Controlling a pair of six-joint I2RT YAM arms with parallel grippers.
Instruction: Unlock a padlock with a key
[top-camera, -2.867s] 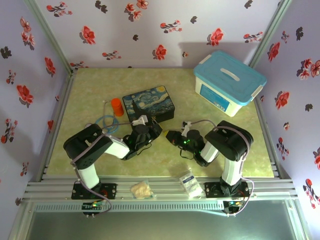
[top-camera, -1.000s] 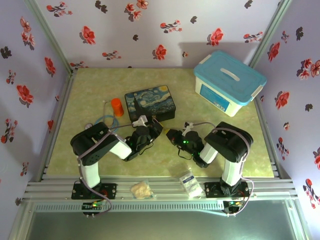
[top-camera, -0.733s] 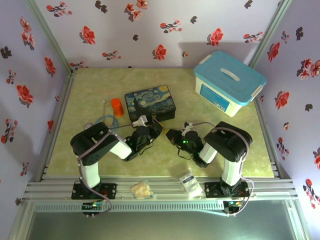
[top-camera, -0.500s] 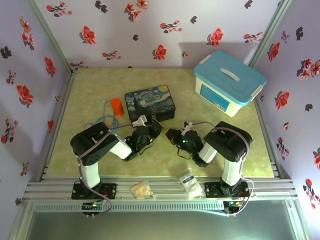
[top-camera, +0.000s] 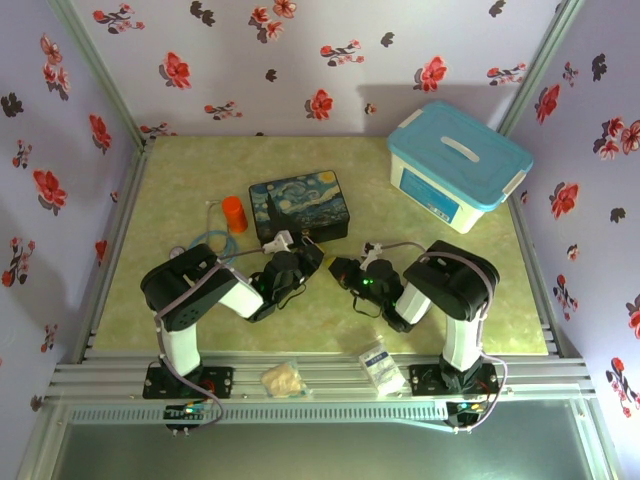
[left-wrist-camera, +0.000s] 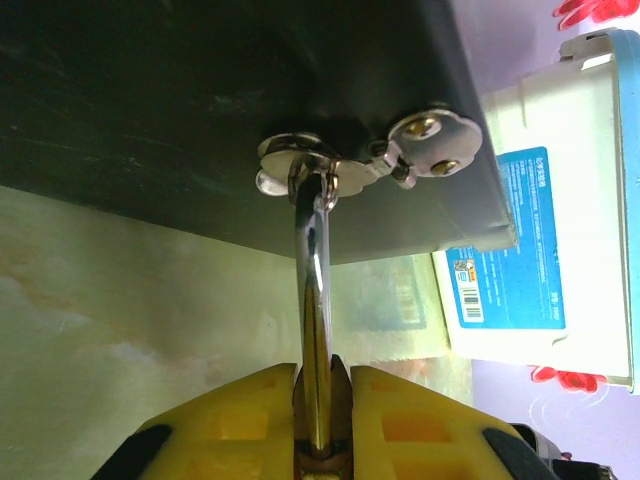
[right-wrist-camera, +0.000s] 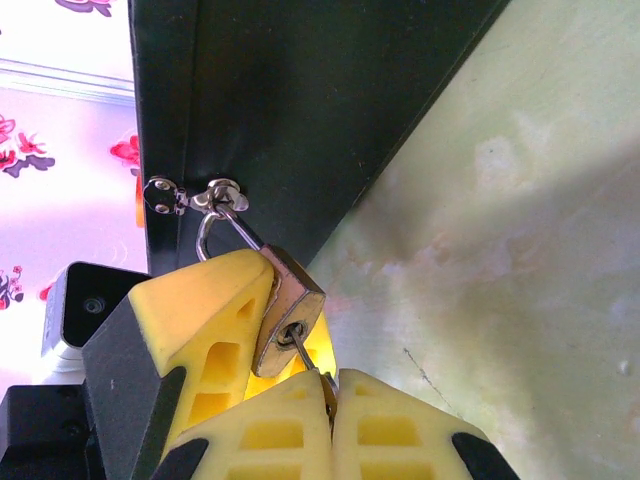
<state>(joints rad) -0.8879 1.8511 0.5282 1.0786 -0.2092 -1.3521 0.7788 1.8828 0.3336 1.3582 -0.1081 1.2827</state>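
The small brass padlock (right-wrist-camera: 290, 308) hangs by its silver shackle (right-wrist-camera: 215, 225) from the hasp (left-wrist-camera: 330, 165) on the front of the dark painted box (top-camera: 298, 208). My left gripper (left-wrist-camera: 322, 425) is shut on the padlock (left-wrist-camera: 318, 330), seen edge-on between its yellow fingers (right-wrist-camera: 205, 320). The thin key (right-wrist-camera: 308, 352) has its tip in the keyhole on the padlock's bottom face. My right gripper (right-wrist-camera: 332, 400) is shut on the key's head. In the top view the left gripper (top-camera: 308, 258) and right gripper (top-camera: 340, 268) meet nose to nose in front of the box.
An orange cylinder (top-camera: 234, 213) and a blue ring of cord (top-camera: 208, 243) lie left of the box. A white container with a teal lid (top-camera: 458, 165) stands at the back right. Two small packets (top-camera: 283, 378) (top-camera: 378, 365) rest on the near rail.
The right gripper has crept slightly left toward the left gripper and the padlock. The left arm holds still in the last second.
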